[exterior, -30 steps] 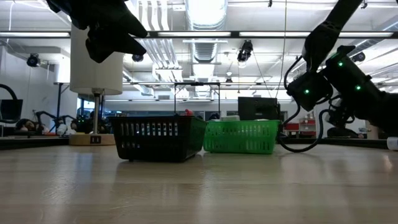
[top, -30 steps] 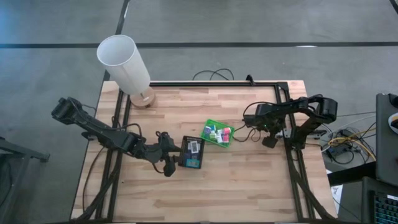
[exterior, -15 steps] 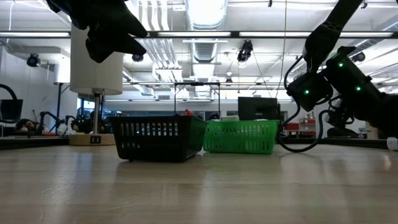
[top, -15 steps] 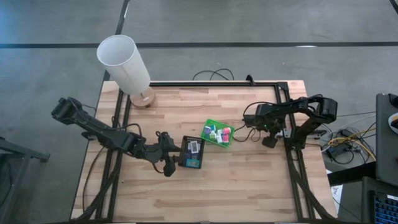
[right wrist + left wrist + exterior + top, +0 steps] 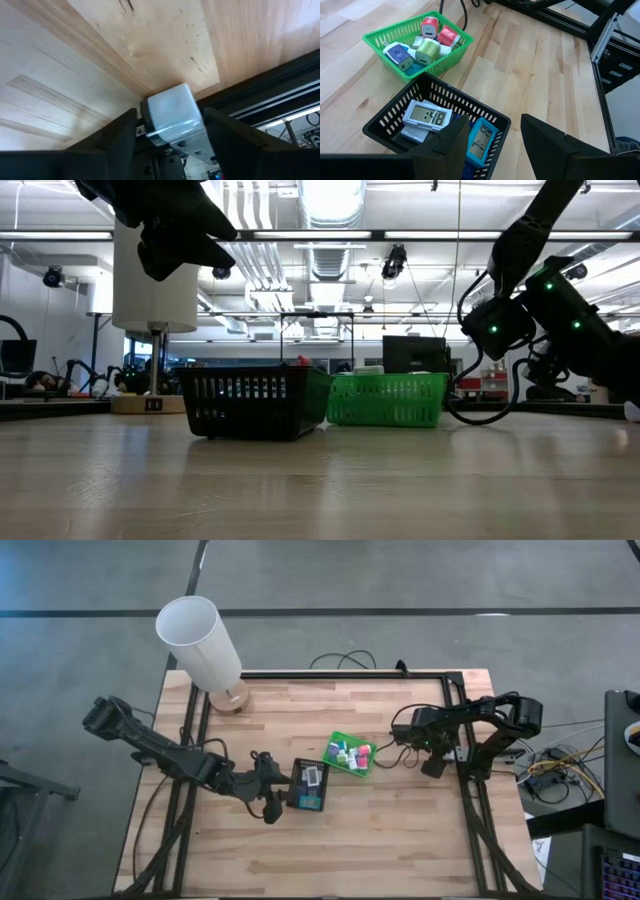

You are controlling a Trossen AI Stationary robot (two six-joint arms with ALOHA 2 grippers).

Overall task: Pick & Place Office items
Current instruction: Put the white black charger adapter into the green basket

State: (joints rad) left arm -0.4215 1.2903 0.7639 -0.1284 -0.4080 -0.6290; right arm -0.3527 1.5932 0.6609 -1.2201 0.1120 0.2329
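My right gripper (image 5: 170, 114) stands at the table's right edge (image 5: 432, 764), shut on a small white block (image 5: 172, 112). Next to it on the wood, a green tray (image 5: 351, 753) holds several small pink, green, purple and white blocks (image 5: 427, 42). A black basket (image 5: 308, 785) beside the tray holds a white and a blue flat item with displays (image 5: 427, 117). My left gripper (image 5: 495, 145) hangs open over the basket's near-left side (image 5: 270, 798), with nothing between its fingers. My right gripper has the white block's two opposite sides (image 5: 147, 120) between its two fingers, one finger (image 5: 122, 137) on each side. The fingers slant down at it by the table's right edge. Whether the block is clear of the wood, I cannot tell.
A tall white lampshade (image 5: 200, 638) stands on its wooden base (image 5: 232, 698) at the far left corner. A black frame rail (image 5: 280, 95) runs along the right edge close to my right gripper. Cables (image 5: 395, 755) lie between the green tray and the right arm.
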